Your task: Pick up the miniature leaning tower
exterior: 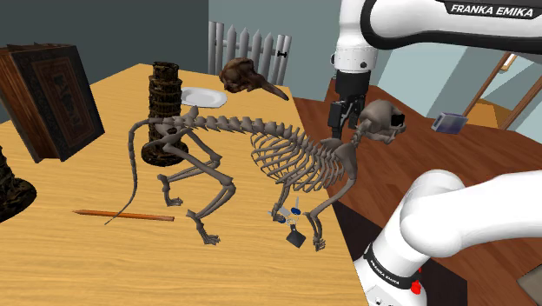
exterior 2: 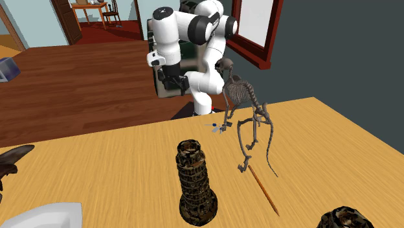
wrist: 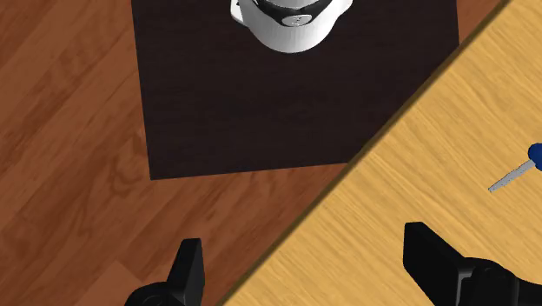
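1. The miniature leaning tower (exterior: 164, 104) is found at the far left of the table (exterior: 78, 252) in the shoulder view. It stands on its round dark base just right of the big book (exterior: 52, 100), with the white plate (exterior: 204, 97) close behind it. It is untouched and well apart from the end effector.
2. A grasp across the tower's ringed shaft, above the base, is judged best. The fingers should be lined up with whatever lean the shaft has, so that both pads meet it squarely and it is not tipped as they close.
3. The animal skeleton (exterior: 287, 152) stands in the middle of the table, between the tower and the end effector, and its tail sweeps down in front of the tower's base. The approach step is therefore best done high, over the spine. The descent should be made from above the tower's top, not sideways through the tail and ribs.
4. The pencil (exterior: 122, 214) lies nearer on the table, clear of that route.
5. The end effector (exterior: 342, 126) is seen at the right, near the skeleton's skull. It is released and grasps nothing: in the wrist view its fingers (wrist: 187, 269) stand wide apart above the table's near edge, with the dark stand (wrist: 261, 104) and the wooden floor (wrist: 69, 130) below.
6. The arm (exterior: 408, 26) is raised from the stand and bent over at the top, so that the hand points straight down. A long reach to the left and far side is still called for.
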Robot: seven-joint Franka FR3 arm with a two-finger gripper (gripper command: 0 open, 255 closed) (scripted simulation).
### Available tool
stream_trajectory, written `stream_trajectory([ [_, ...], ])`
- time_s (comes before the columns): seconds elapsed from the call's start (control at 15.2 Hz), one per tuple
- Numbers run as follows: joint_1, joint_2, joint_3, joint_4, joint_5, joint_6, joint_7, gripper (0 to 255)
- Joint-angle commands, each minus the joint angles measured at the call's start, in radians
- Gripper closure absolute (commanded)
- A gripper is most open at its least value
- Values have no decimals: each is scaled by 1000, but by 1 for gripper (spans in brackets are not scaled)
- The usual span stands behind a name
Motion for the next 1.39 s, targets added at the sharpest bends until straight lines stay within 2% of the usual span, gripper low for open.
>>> stream_trajectory([
  [0.0,0,0,0,0,0,0,0,0],
  [0.66,59,287,85,227,81,146,53,0],
  [1.32,101,571,166,538,98,209,102,0],
])
